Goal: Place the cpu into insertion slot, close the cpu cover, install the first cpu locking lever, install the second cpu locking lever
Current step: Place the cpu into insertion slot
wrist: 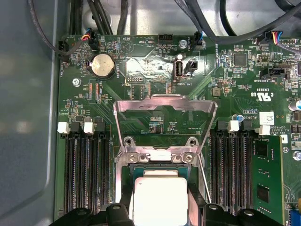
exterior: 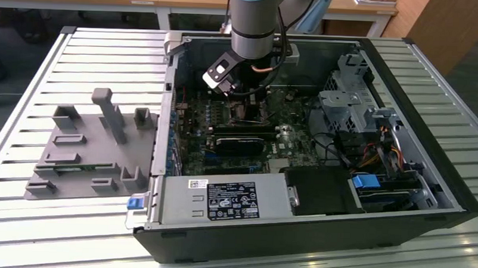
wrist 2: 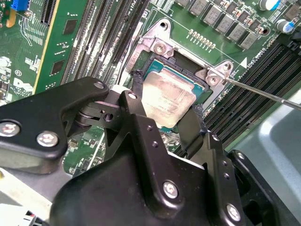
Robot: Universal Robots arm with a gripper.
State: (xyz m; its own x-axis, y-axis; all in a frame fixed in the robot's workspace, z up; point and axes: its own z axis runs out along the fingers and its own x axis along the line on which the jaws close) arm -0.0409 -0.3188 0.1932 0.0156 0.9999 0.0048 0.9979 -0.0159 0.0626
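In both wrist views my gripper [wrist 2: 167, 101] [wrist: 160, 207] is shut on the cpu [wrist 2: 164, 94] [wrist: 160, 197], one black finger against each of two opposite edges. The silvery-beige chip sits level in or just over the insertion slot [wrist 2: 157, 60]; I cannot tell whether it is seated. The cpu cover [wrist: 164, 100] stands swung open, upright behind the slot. A thin metal locking lever [wrist 2: 263, 92] sticks out, unlatched, beside the slot. In the exterior view the gripper [exterior: 244, 101] reaches down into the open computer case over the green board.
Long black memory slots [wrist: 84, 169] [wrist: 235, 169] flank the socket on both sides. Case walls [exterior: 170, 102], a drive cage [exterior: 347, 105] and cables [exterior: 373, 153] hem the arm in. A grey fixture [exterior: 87, 146] lies on the slatted table at the exterior view's left.
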